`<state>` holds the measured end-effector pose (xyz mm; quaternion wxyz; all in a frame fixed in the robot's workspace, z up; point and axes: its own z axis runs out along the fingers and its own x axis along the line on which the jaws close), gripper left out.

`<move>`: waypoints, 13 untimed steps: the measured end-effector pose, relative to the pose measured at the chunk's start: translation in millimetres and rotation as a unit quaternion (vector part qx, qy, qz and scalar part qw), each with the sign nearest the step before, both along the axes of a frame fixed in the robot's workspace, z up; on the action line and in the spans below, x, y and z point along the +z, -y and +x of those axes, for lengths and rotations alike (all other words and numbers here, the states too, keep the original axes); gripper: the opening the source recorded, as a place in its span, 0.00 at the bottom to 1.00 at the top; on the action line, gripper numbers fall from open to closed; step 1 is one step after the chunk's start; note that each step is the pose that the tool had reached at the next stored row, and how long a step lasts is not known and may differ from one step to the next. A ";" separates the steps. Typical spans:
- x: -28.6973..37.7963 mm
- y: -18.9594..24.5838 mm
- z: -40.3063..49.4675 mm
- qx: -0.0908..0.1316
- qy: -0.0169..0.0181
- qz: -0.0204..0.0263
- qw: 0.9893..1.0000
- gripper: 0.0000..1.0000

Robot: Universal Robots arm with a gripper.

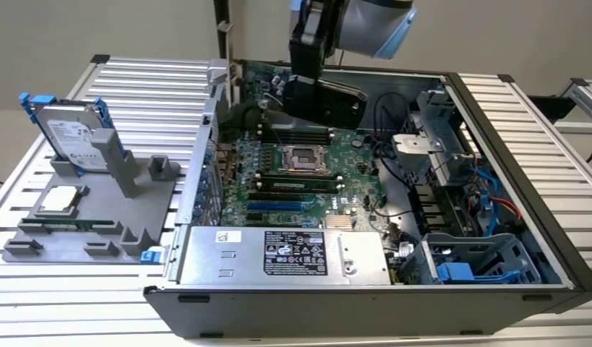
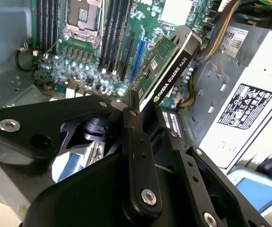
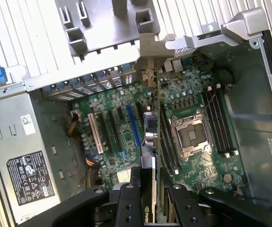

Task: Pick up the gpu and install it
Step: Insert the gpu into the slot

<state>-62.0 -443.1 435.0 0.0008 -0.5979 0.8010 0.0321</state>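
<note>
I have the gripper [image 3: 150, 189] clenched on the gpu [image 2: 170, 64], gripping it by one end. The card hangs tilted above the motherboard [image 1: 306, 181] inside the open computer case [image 1: 527, 166], near its far wall. The hard drive [image 1: 72, 137] stands on the grey tray [image 1: 165, 199] outside, on the exterior view's left.

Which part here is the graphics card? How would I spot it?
Find the open computer case on the ribbed table. Over its green motherboard, near the far wall, hangs the arm's black tool. The gpu is the flat card clamped in that tool, a green board with a black shroud, unlike the silver hard drive with blue rails standing on the grey rack outside.
</note>
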 end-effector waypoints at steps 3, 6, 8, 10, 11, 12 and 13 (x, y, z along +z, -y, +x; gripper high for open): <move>0.0 0.0 0.0 0.016 0.000 0.000 1.000 0.00; 0.0 0.0 0.0 0.033 0.000 0.000 0.999 0.00; 0.0 0.0 0.0 0.045 0.000 0.000 0.999 0.00; 0.0 0.0 0.0 0.058 0.000 0.000 0.998 0.00; 0.0 0.0 0.0 0.064 0.000 0.000 0.998 0.00; 0.0 0.0 0.0 0.071 0.000 0.000 0.997 0.00; 0.0 0.0 0.0 0.076 0.000 0.000 0.997 0.00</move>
